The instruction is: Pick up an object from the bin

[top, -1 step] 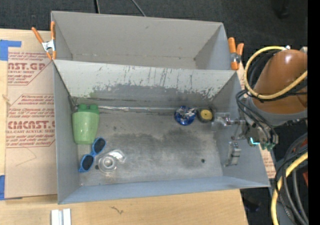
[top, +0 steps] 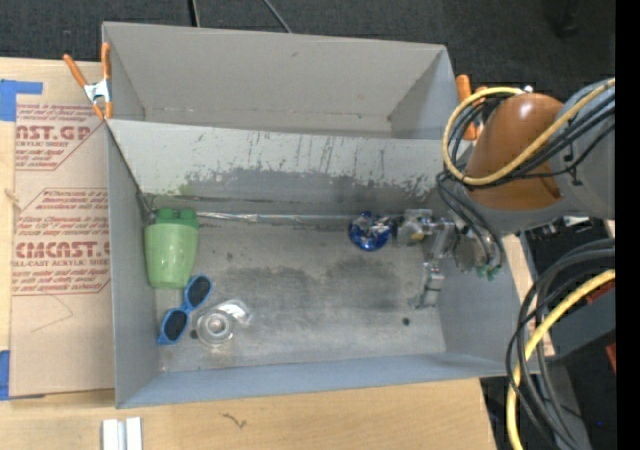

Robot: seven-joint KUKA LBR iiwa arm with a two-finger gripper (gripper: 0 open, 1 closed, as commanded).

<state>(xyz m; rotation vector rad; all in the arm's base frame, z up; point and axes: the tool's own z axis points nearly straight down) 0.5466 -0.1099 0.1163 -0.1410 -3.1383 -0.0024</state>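
My gripper [top: 432, 256] hangs low over the right side of the bin floor, close to the right wall. Just to its left, by the foot of the back wall, lies a small blue and white thing [top: 369, 232] with a shiny rounded shape. It sits right against the gripper's metal end, and I cannot tell whether the two touch. Nothing shows as held.
At the bin's left wall lies a light green plastic cup [top: 171, 249] on its side. Below it are blue sunglasses [top: 184, 309] and a clear round lid-like piece [top: 220, 323]. The arm with its orange cover and cables comes over the right rim.
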